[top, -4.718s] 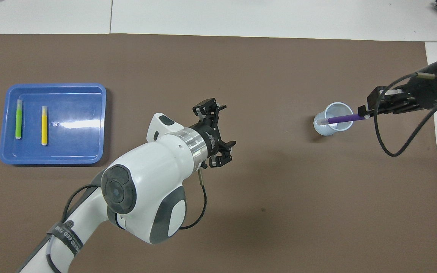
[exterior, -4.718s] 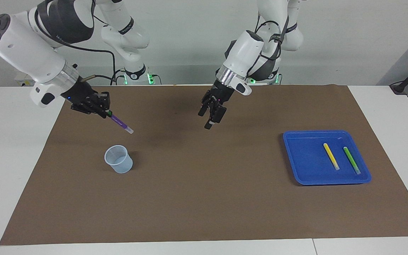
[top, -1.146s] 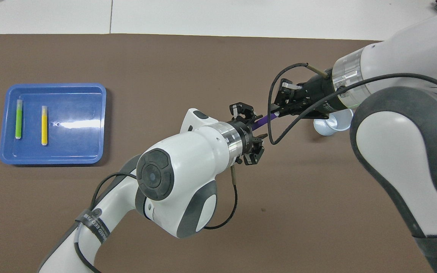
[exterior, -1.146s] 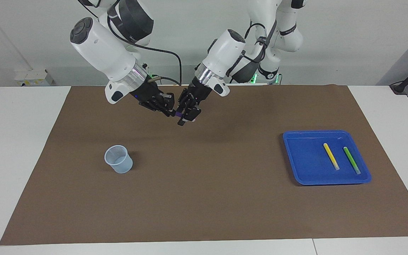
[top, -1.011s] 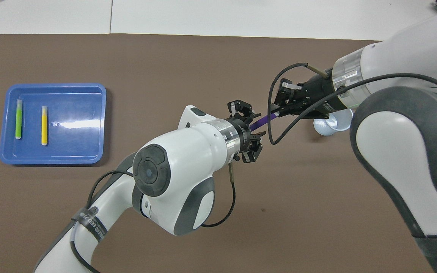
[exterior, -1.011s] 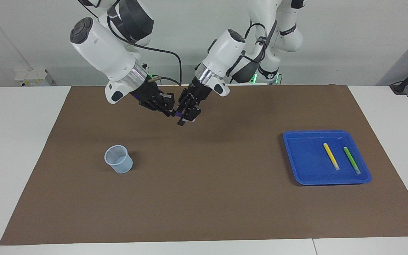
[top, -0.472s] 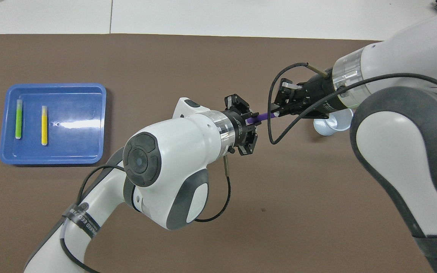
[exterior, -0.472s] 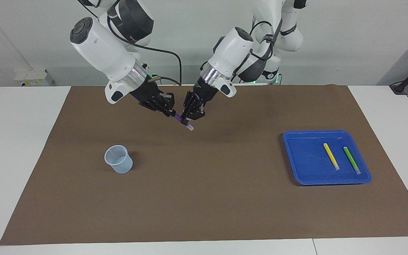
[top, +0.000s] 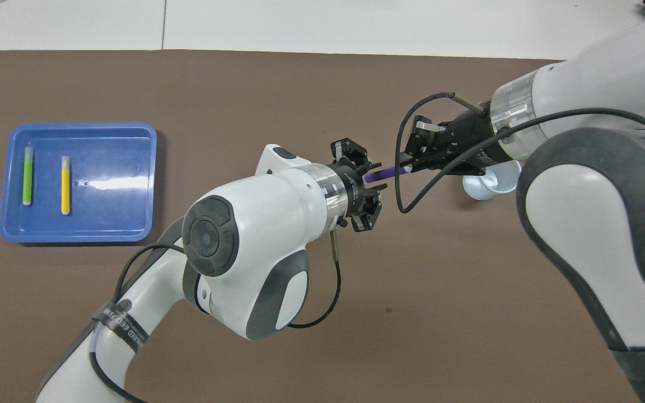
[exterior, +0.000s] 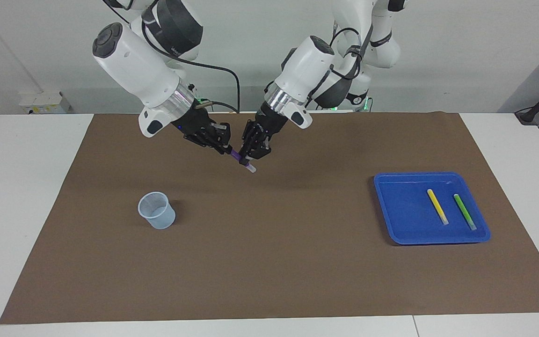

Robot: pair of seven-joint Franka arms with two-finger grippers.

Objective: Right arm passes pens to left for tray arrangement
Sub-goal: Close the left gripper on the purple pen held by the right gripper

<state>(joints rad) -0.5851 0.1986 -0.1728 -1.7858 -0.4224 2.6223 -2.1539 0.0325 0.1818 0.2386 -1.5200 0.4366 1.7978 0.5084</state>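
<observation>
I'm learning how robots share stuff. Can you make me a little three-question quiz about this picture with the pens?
1. True or false: the purple pen already lies in the blue tray.
2. Which pens lie in the tray? A) yellow and green B) purple and green C) none
3. Fill in: the right gripper is shut on the ____ pen, up in the air over the brown mat.

Key
1. False. Both grippers meet at it above the mat; the left gripper is at its whitish end.
2. A: the yellow pen and the green pen lie side by side.
3. purple
</observation>
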